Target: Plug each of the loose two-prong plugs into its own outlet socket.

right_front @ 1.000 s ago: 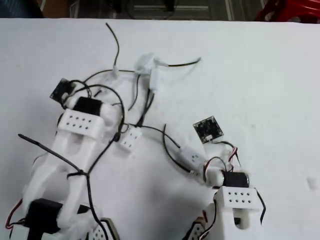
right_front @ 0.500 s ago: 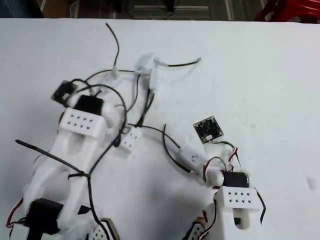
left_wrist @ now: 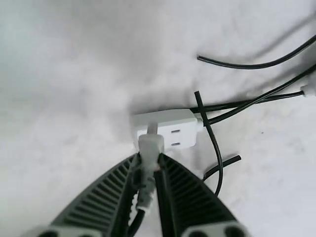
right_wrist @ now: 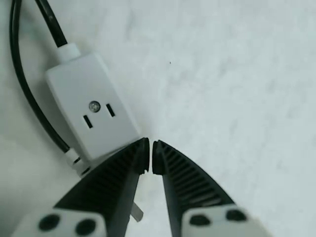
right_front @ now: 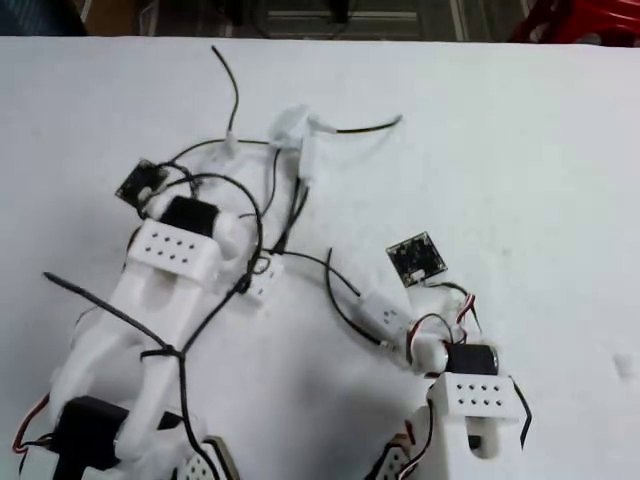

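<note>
My left gripper [left_wrist: 148, 159] is shut on a white two-prong plug [left_wrist: 150, 146]. The plug's front end sits against the face of a white outlet socket [left_wrist: 168, 129], at its left slot pair; a prong shows over the socket. In the high view this socket [right_front: 264, 276] lies just right of the left arm's wrist [right_front: 178, 248]. My right gripper [right_wrist: 150, 149] is shut with nothing between its tips, right beside a second white outlet socket [right_wrist: 93, 112] whose slots face up. That socket [right_front: 384, 314] lies mid-table, in front of the right arm [right_front: 472, 392].
Black cords [right_front: 300, 200] loop across the middle of the white table [right_front: 540, 160]. More white connectors [right_front: 298, 136] lie tangled at the back centre. A thin black cable [right_front: 100, 305] crosses the left arm. The table's right half is bare.
The left arm's wrist has shifted right and slightly toward the front, closing on the socket beside it. The right arm has kept still.
</note>
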You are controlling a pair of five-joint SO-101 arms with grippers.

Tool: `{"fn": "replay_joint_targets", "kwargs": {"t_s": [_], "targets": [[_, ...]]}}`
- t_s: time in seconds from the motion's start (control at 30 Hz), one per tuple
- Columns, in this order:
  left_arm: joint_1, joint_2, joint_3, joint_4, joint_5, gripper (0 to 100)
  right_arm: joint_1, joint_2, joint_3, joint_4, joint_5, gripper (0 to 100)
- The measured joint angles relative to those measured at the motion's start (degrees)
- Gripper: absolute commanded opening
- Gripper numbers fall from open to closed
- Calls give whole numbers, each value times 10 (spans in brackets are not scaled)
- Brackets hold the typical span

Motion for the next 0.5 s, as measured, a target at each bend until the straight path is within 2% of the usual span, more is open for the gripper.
{"fn": "replay_joint_targets", "kwargs": {"t_s": [0.27, 0.4, 0.5], "targets": [[49, 0, 15, -2, 0, 24, 0, 0, 0, 0, 0, 31], [51, 0, 15, 2, 1, 24, 0, 0, 0, 0, 0, 31], [50, 0, 17, 2, 36, 24, 0, 0, 0, 0, 0, 31]]}}
